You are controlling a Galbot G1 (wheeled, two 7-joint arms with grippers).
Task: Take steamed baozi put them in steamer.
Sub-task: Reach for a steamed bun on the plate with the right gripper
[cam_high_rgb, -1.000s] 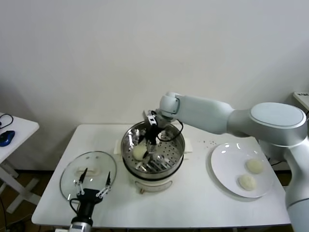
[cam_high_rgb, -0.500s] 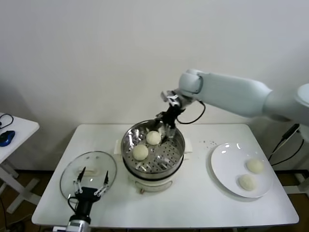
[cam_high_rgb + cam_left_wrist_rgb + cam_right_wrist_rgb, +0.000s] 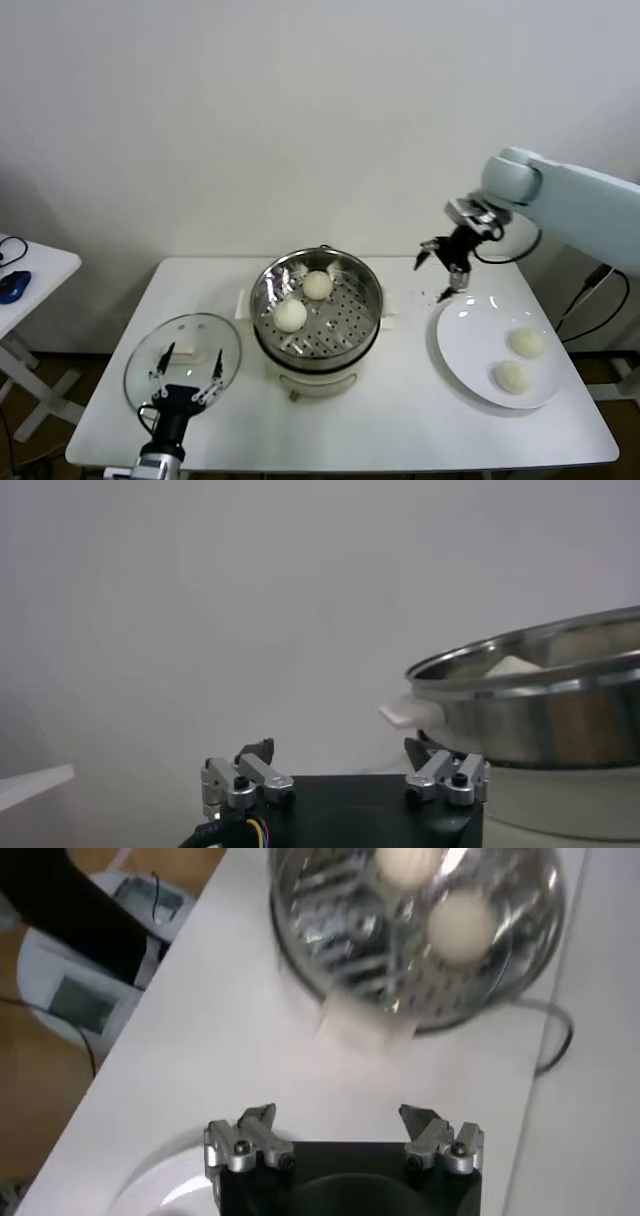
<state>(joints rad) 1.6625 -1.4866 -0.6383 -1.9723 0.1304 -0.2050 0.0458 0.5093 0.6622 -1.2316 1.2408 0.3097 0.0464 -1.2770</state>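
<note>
Baozi split: 2 in steamer [image 3: 316, 305], 2 on plate [image 3: 470, 345].
We see round buns without long axis; right hand [image 3: 446, 266] released, empty, above counter [image 3: 400, 400]; left hand [image 3: 189, 378] released beside lid [image 3: 185, 345].

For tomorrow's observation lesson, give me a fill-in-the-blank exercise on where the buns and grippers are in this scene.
1. The steamer holds ____ baozi.
2. The other two baozi lie on the white ____.
3. The right gripper, fingers open and empty, hangs between the steamer and the ____.
4. The left gripper waits over the near edge of the glass ____.

Missing words: two; plate; plate; lid
</note>
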